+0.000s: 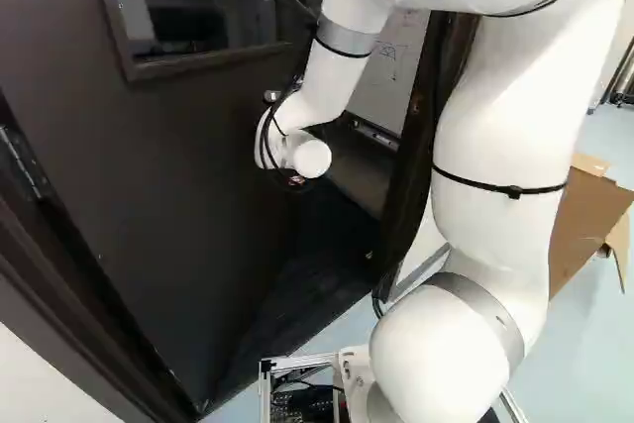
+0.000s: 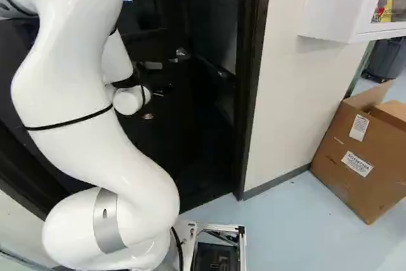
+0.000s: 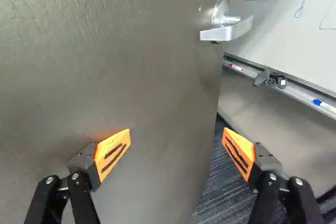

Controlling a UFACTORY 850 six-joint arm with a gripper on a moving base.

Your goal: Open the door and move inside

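Observation:
The dark door (image 1: 178, 175) stands ajar, with the room beyond showing past its free edge. My gripper (image 2: 155, 105) is at the door by that edge, below the handle, partly hidden by the wrist. In the wrist view the gripper (image 3: 176, 136) is open with nothing between its pads. One finger is over the door's face (image 3: 131, 77), close to it; the other lies beyond the free edge, over the opening. Whether either finger touches the door, I cannot tell. The silver lever handle (image 3: 226, 29) is ahead of the gripper, unheld.
Through the opening are a whiteboard (image 3: 283, 30) with a marker tray (image 3: 299, 94) and dark carpet (image 3: 212, 192). The dark door frame (image 2: 248, 93) stands right of the opening, beside a pale wall (image 2: 288, 99). Farther right are a cardboard box (image 2: 361, 157) and a white wall cabinet (image 2: 336, 4).

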